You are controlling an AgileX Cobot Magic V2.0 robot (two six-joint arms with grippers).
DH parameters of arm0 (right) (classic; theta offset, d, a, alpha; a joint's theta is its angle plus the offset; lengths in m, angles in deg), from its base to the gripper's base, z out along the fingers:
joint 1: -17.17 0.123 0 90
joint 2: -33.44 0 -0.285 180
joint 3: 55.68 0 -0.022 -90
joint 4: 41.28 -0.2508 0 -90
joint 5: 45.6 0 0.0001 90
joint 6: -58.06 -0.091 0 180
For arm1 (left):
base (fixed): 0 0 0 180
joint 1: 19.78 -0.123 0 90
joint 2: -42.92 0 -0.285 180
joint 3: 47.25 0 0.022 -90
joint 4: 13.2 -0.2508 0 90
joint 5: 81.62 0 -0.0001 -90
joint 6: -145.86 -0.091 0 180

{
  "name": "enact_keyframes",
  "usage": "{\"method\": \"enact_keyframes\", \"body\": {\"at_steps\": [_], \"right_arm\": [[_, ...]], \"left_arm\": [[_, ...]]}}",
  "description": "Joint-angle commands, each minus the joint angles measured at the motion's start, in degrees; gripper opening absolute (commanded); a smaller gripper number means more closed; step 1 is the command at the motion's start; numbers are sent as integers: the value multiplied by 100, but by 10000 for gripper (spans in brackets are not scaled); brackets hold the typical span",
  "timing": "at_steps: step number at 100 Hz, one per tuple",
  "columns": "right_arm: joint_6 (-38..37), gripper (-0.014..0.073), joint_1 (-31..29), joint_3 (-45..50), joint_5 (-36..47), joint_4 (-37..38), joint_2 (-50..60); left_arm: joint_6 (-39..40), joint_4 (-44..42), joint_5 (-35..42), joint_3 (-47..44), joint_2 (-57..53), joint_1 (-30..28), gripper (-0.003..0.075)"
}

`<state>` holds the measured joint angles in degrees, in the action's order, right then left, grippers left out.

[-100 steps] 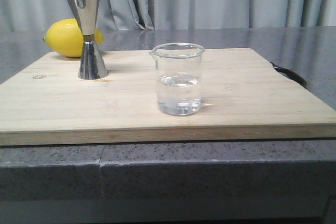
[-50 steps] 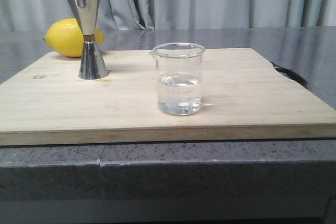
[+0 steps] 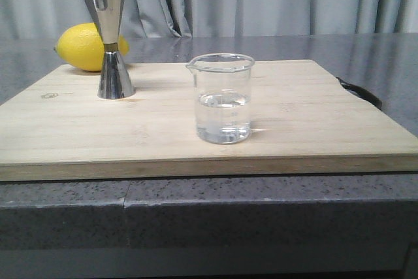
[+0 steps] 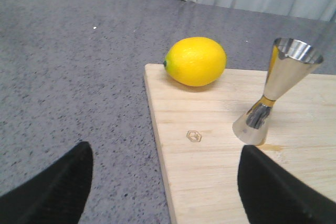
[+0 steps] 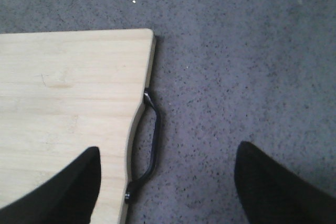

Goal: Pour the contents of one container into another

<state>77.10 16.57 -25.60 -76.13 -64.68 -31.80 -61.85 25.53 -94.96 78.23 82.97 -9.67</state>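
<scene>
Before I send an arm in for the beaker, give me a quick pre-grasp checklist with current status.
1. Beaker upright on the cutting board, holding clear liquid: ok.
2. Jigger upright, open cup on top, apart from the beaker: ok.
3. Space around the beaker free of arms or other things in the front view: ok.
4. Left gripper open and empty, hanging over the board's edge near the jigger and lemon: ok.
5. Right gripper open and empty, above the board's black handle: ok.
6. Whether the jigger's top cup is already empty: cannot tell.
</scene>
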Motion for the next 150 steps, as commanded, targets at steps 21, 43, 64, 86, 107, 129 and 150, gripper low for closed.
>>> {"method": "enact_keyframes", "body": {"at_steps": [21,43,64,86,107,129,150], "right_arm": [[606,509,857,544,1840,-297,46],[631,504,1386,1281,2834,-272,68],[631,504,1853,1964,3594,-262,454],[631,504,2329,2412,3879,-262,969],[631,504,2551,2597,3802,-262,1195],[631,504,2869,2597,3661,-262,1208],[631,504,3250,2597,3661,-262,1208]], "left_arm": [[-990,716,2099,152,840,1673,533],[-979,609,3769,1,1826,3078,533],[-41,150,5029,1,2826,3629,529],[1844,-1495,5666,1,3489,3618,473],[2219,-1720,6159,23,3959,3618,470],[2365,-1867,6365,146,4314,3607,470],[2365,-1867,6471,405,4655,3535,470]]}}
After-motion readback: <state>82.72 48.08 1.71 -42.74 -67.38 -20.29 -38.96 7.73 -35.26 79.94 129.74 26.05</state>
